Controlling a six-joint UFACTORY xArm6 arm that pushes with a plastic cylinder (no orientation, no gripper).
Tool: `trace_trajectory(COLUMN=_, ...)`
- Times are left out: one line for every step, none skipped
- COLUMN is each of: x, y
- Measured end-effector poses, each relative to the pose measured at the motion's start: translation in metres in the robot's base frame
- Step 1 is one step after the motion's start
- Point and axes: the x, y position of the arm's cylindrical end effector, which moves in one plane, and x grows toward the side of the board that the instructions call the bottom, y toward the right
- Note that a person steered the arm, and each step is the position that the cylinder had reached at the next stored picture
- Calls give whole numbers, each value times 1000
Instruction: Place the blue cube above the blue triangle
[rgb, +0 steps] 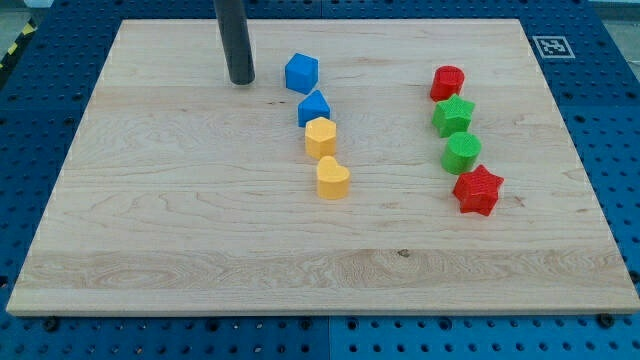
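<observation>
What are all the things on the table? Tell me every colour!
blue cube: one, blue, upper middle of the board
blue triangle: one, blue, just below the cube
yellow blocks: two, yellow, one under the triangle, a heart-like one below it
red blocks: two, red, a rounded one at the top of the right column, a star at its bottom
green blocks: two, green, a star and a round one between the reds
wooden board: one, light wood, on a blue pegboard
my tip: one dark rod, left of the blue cube, apart from it
</observation>
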Motion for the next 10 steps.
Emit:
trace_trajectory(x=-28, y=0)
trace_trajectory(x=-36, y=10)
trace_trajectory(x=-35, y=27)
trace_trajectory(x=-23, y=32)
trace_trajectory(x=-8, y=36)
trace_trajectory(x=6, y=39)
trace_trajectory(x=13, y=42)
trace_trajectory(x=13, y=50)
trace_trajectory(x=15, y=69)
trace_trajectory(x=20, y=74)
